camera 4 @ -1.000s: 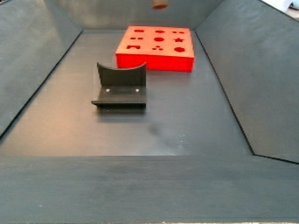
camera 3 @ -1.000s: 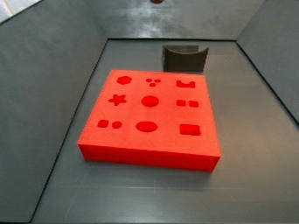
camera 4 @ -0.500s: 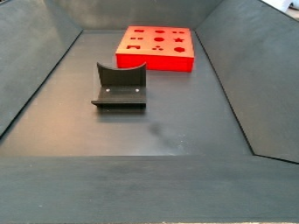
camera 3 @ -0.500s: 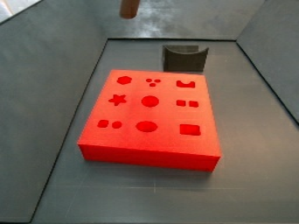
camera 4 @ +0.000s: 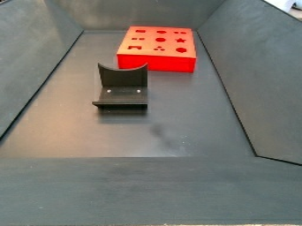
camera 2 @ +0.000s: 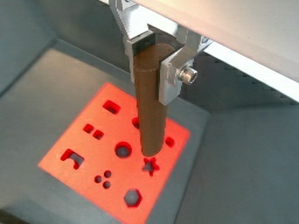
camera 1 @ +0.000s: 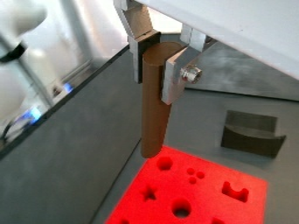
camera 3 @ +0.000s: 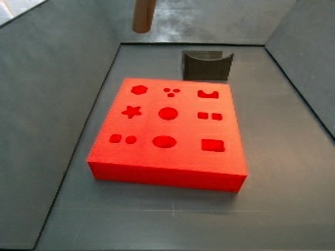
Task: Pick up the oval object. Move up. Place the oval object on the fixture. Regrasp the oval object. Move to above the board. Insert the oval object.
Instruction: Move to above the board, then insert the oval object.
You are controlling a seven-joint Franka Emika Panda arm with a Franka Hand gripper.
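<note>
- Gripper (camera 1: 156, 54) high above the bin, clamped on the top end of the oval object (camera 1: 151, 109); silver fingers (camera 2: 176, 68) w/ dark pads press it from both sides in both wrist views.
- Oval object, a slim matte brown rod, hangs upright from the gripper; lower end free, well clear of everything below.
- In a side view only the rod's lower end (camera 3: 143, 15) shows, at the top edge of frame, up and left of the board (camera 3: 170, 127); gripper itself out of that frame.
- Board: bright red slab flat on the grey bin floor, w/ star, circle, oval, square and small-dot recesses, all unfilled.
- In a wrist view the rod tip lines up over the board's star recess (camera 2: 149, 165); height gap can't be judged.
- Fixture (camera 3: 207, 66): dark bracket w/ curved notch, bare, on the floor just beyond the board's far edge in that side view.
- In a side view the fixture (camera 4: 120, 86) stands in the foreground, the board (camera 4: 157, 47) farther back; neither rod nor gripper is seen here.
</note>
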